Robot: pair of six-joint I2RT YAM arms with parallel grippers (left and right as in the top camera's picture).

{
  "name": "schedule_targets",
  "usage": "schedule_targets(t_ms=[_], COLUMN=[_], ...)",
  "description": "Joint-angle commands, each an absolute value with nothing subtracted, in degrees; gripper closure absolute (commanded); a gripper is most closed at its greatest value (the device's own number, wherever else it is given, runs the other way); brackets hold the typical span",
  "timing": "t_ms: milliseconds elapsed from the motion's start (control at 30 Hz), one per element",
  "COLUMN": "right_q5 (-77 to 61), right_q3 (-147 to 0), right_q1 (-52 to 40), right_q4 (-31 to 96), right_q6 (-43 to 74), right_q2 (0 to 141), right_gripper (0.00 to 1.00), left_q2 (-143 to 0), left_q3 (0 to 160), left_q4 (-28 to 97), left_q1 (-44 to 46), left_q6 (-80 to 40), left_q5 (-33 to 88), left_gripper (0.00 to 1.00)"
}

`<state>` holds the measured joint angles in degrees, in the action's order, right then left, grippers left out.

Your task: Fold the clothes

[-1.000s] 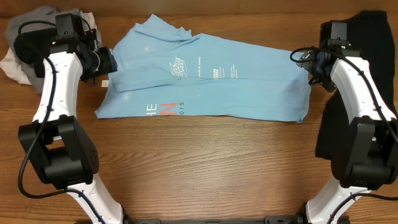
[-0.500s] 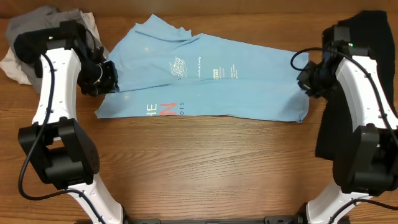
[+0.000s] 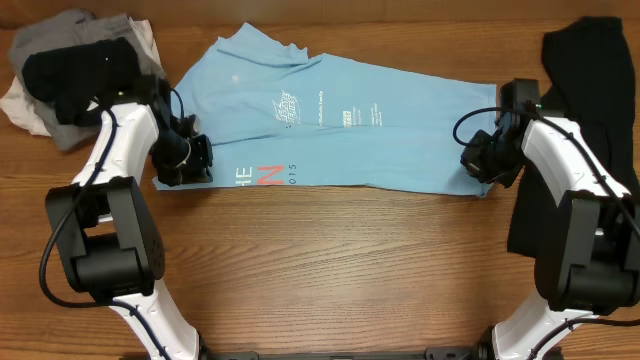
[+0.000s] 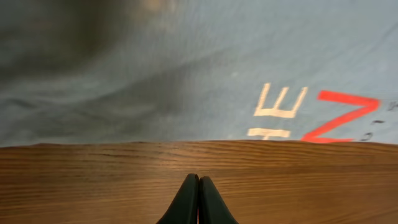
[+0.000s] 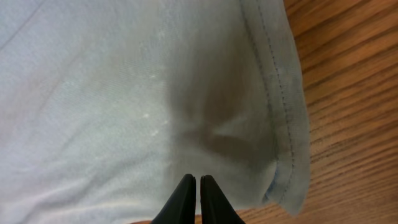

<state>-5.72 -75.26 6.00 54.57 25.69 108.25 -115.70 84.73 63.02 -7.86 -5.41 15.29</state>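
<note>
Left gripper [image 4: 199, 178] is hovering over the table [image 3: 330, 270], just short of the shirt [image 3: 340, 130] hem, with its fingers pressed together and gripping nothing. Right gripper [image 5: 198, 178] is sitting over the shirt's near right corner, fingers likewise together, no cloth seen between them. Shirt is lying spread across mid-table, seemingly folded once lengthwise, with further folds outstanding. Behind, a mixed pile [image 3: 70, 70] and a black garment [image 3: 585, 60] are waiting unfolded.
</note>
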Motion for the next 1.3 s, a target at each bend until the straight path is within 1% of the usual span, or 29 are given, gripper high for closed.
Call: schedule_targets(t_ms=[0, 200, 433, 567, 767, 1000, 1100, 1200, 1267], right_q5=[-4.75, -3.22, -1.93, 0.64, 1.58, 3.57, 6.5, 6.63, 6.68], right_q3=[-73.43, -70.59, -70.32, -69.3, -68.53, -68.53, -68.51, -68.51, -68.51], right_q1=[6.15, 6.24, 6.24, 6.24, 6.24, 6.26, 6.26, 6.26, 6.26], right_q4=[53.65, 50.28, 49.58, 49.47, 49.45, 50.26, 51.72, 52.38, 52.58], right_q6=[27.92, 28.56, 30.52, 33.15, 33.28, 34.63, 36.69, 36.69, 36.71], right_q2=[106.56, 106.56, 106.56, 106.56, 106.56, 106.56, 106.56, 106.56, 106.56], right_gripper=[0.93, 0.95, 0.96, 0.96, 0.96, 0.96, 0.96, 0.96, 0.96], left_q2=[-116.38, -116.38, -116.38, -116.38, -116.38, -116.38, -116.38, -116.38, -116.38], left_q3=[79.99, 76.79, 76.64, 76.64, 76.55, 76.53, 76.53, 76.27, 75.85], left_q4=[60.71, 57.25, 53.6, 53.43, 53.71, 53.67, 53.71, 54.0, 54.35], left_q1=[-7.86, -7.9, -7.9, -7.88, -7.9, -7.9, -8.05, -8.49, -8.95], left_q6=[-4.95, -4.97, -6.66, -6.72, -7.97, -8.01, -10.72, -11.25, -13.5], left_q5=[15.97, 15.38, 9.82, 8.67, 2.26, 1.1, -1.13, -1.39, -3.88], left_gripper=[0.96, 0.96, 0.96, 0.96, 0.96, 0.95, 0.96, 0.96, 0.96])
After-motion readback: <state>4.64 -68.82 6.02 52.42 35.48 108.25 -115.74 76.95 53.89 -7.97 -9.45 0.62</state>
